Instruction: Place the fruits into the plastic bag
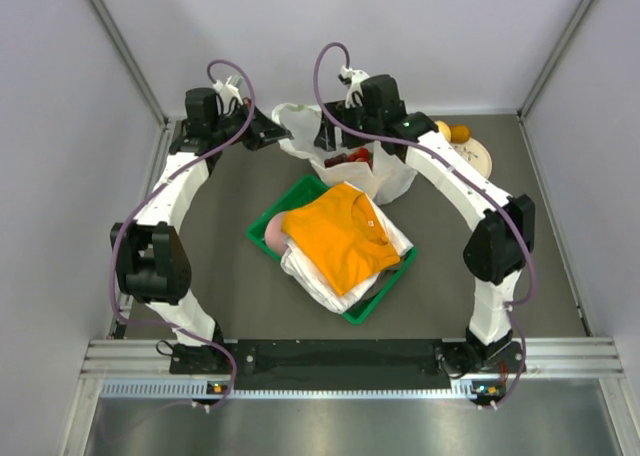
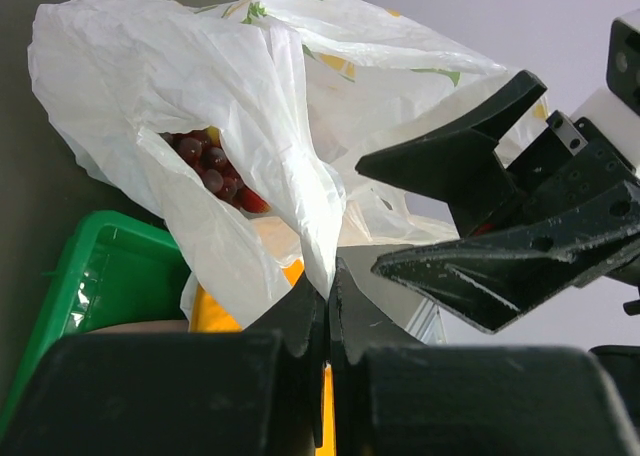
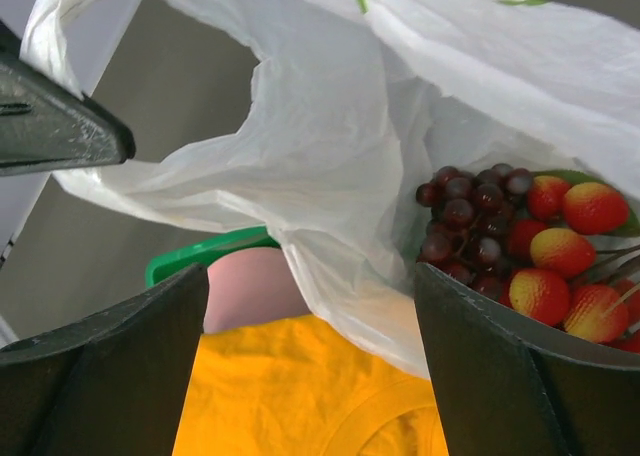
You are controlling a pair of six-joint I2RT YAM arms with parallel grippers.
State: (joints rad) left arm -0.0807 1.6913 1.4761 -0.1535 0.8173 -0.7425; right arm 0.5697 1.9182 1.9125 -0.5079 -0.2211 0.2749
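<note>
The plastic bag (image 1: 392, 179) stands near the middle of the table's (image 1: 222, 211) far edge, its mouth pulled open and its thin white film crumpled, with green-yellow citrus slices printed on it. Inside lie a dark purple grape bunch (image 3: 470, 218) and, just beside it, several red strawberries (image 3: 560, 248) with yellowish patches. A small orange (image 1: 460, 133) and a yellow pear-like fruit (image 1: 443, 129) are outside the bag. They rest on the far rim of a pale round plate (image 1: 482, 163) toward the table's far right corner, just beside the bag.

The left gripper (image 2: 328, 282) pinches a fold of the bag's rim on the bag's left side, jaws closed tight on the film and holding it lifted. The right gripper (image 3: 310, 281) hangs above the bag's mouth with its jaws spread wide and nothing between them.

On the near side of the bag, a green tray (image 1: 262, 226) sits at the table's centre, turned at an angle. It holds a folded orange shirt (image 1: 340, 231) on top of white clothes (image 1: 312, 278), with a pink rounded item (image 1: 274, 233) at the tray's left side.
</note>
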